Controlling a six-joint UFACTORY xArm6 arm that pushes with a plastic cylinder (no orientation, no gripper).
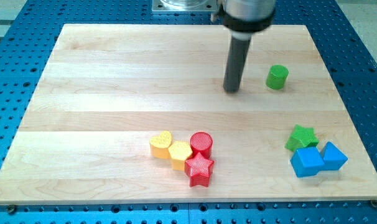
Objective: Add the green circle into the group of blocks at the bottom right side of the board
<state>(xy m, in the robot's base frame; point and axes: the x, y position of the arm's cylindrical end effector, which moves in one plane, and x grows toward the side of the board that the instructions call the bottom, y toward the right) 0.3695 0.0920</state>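
The green circle (277,77) stands at the upper right of the wooden board (101,81). My tip (231,90) rests on the board to the circle's left, apart from it by a clear gap. At the bottom right sits a group: a green star (301,137), a blue cube (307,162) just below it and a second blue block (333,156) to the right of the cube. The three touch one another. The green circle lies well above this group.
A second cluster sits at the bottom centre: a yellow heart (161,144), a yellow hexagon-like block (180,154), a red cylinder (201,144) and a red star (200,169). A blue perforated table (14,93) surrounds the board.
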